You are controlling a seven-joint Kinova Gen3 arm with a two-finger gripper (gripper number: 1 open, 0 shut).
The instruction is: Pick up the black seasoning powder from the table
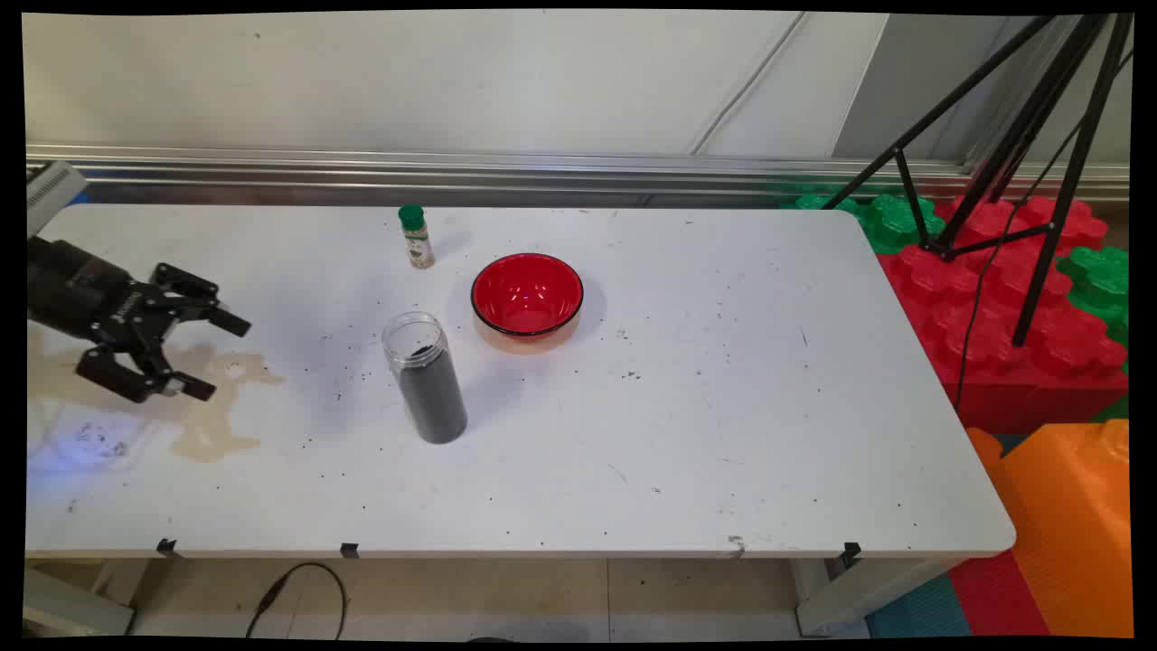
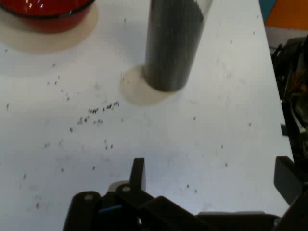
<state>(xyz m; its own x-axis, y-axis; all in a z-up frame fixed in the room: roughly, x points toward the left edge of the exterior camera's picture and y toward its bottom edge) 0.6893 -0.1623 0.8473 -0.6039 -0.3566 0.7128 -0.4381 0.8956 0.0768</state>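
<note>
My black gripper (image 1: 215,357) hovers over the table's left side, open, with nothing between its fingers. To its right stands a clear lidless jar (image 1: 424,377) mostly filled with dark grains; the hand view shows the jar (image 2: 173,43) straight ahead, some way off. A red bowl (image 1: 527,296) sits behind and to the right of the jar, and its edge shows in the hand view as the red bowl (image 2: 45,12) at the top left. A small spice bottle with a green cap (image 1: 416,236) stands upright near the table's back edge.
A tan shadow (image 1: 212,398) spreads over the table under the gripper, and dark grains are scattered around the jar. A black tripod (image 1: 1012,163) stands on red and green foam blocks (image 1: 1012,307) right of the table, with an orange block (image 1: 1076,515) in front.
</note>
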